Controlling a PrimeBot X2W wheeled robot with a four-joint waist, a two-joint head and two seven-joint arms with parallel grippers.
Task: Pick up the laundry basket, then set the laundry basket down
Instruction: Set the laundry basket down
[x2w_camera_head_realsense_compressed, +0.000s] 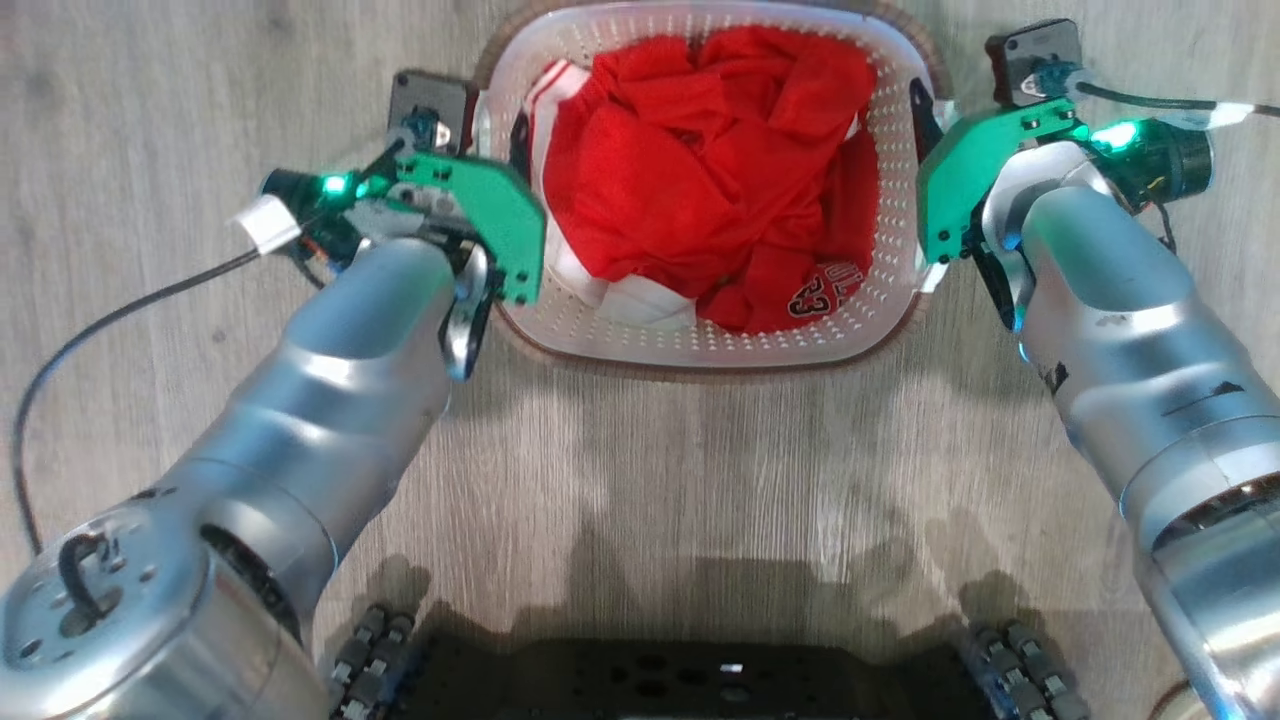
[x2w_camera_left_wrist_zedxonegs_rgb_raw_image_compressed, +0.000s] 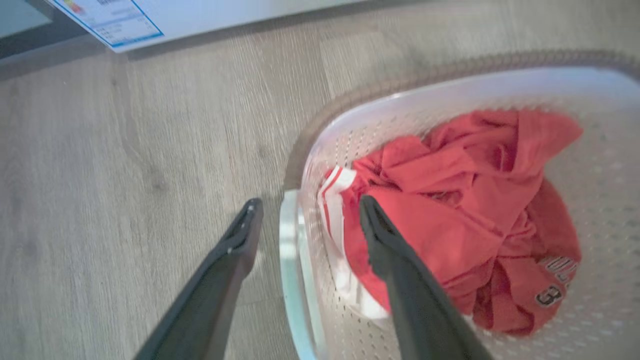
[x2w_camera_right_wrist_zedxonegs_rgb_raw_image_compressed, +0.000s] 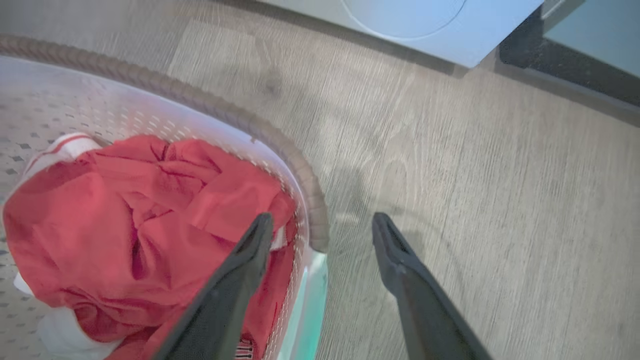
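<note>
Dark-fingered and spread wide, the left gripper (x2w_camera_left_wrist_zedxonegs_rgb_raw_image_compressed: 310, 202) straddles the left handle (x2w_camera_left_wrist_zedxonegs_rgb_raw_image_compressed: 289, 240) of the laundry basket (x2w_camera_head_realsense_compressed: 700, 345). One finger is outside the basket wall and the other inside it, above the red clothes (x2w_camera_head_realsense_compressed: 700, 170). Neither visibly presses the plastic, so it holds nothing. The basket stands on the wood floor (x2w_camera_head_realsense_compressed: 650, 450), between the two arms. At the basket's right side the right gripper (x2w_camera_right_wrist_zedxonegs_rgb_raw_image_compressed: 322, 217) mirrors this: gaping and empty, one finger inside the wall, one outside it, just below the end of the brown rim band (x2w_camera_right_wrist_zedxonegs_rgb_raw_image_compressed: 300, 170). I judge this a moment at the handles with no grip made. If the lift is not yet done, both grippers must close on the handles together and rise level. If the basket is already set down, they need only draw clear without catching the rim.
</note>
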